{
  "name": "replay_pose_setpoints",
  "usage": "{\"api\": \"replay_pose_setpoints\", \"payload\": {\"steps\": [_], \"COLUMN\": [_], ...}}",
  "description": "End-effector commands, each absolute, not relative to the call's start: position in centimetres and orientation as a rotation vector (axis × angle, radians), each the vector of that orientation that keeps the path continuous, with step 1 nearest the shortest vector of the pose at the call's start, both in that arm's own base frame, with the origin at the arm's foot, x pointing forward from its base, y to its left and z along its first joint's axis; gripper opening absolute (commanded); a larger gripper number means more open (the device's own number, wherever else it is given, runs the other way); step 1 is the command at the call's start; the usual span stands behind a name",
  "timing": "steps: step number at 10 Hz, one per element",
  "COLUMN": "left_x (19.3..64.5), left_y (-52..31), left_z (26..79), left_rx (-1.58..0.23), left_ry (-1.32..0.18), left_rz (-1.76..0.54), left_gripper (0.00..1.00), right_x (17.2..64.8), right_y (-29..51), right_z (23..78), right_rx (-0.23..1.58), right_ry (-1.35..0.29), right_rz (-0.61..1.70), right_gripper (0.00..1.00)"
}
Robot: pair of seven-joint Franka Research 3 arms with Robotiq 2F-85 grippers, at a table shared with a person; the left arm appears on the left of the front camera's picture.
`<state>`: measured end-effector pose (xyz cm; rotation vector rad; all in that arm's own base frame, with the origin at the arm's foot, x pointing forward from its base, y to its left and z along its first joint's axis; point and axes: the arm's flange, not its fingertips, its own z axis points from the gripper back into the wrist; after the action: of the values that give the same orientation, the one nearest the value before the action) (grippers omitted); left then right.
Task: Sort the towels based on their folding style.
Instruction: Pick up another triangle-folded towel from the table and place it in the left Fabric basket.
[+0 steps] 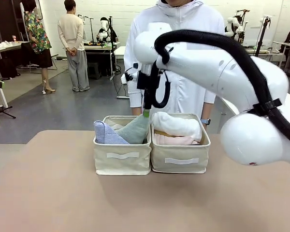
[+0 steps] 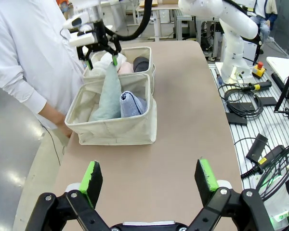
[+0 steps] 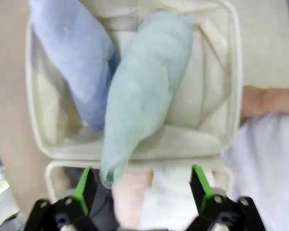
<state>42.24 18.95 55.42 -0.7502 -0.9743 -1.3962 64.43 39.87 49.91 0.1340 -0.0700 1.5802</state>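
Right tool (image 3: 139,185) spread above sage-green towel (image 3: 142,91) (tip at 6 o'clock), lavender-blue towel (image 3: 74,53) at 10; left tool (image 2: 151,180) spread over table (image 2: 183,120).

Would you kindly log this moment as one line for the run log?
right tool: open above bins | sage-green cone towel: in left bin beside lavender-blue towel | left tool: open, over table

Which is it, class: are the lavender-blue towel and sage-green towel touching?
Touching: in the right wrist view the lavender-blue towel lies pressed against the sage-green towel.
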Motion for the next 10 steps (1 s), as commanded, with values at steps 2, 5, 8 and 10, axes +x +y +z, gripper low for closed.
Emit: {"api": "replay_pose_setpoints", "payload": {"steps": [2,5,8,10], "left_x": [42.3,42.3,42.3,42.3], "left_y": [19.0,19.0,19.0,19.0], "left_z": [55.6,55.6,55.6,55.6], "left_rx": [-0.745,-0.745,-0.745,-0.745], "left_ry": [-0.995,-0.995,-0.995,-0.995], "left_rz": [-1.397,-1.397,-1.397,-1.397], "left_gripper": [1.0,1.0,1.0,1.0], "right_x": [56.3,49.9,44.6,43.1], "right_y": [32.4,25.9,24.4,24.2], "right_z": [53.2,54.3,53.6,53.2], "right_rx": [0.054,0.02,-0.164,-0.271], "right_ry": [-0.055,-0.086,0.055,0.159], "right_rz": [1.435,1.259,1.179,1.123], "right_gripper": [1.0,1.0,1.0,1.0]}}
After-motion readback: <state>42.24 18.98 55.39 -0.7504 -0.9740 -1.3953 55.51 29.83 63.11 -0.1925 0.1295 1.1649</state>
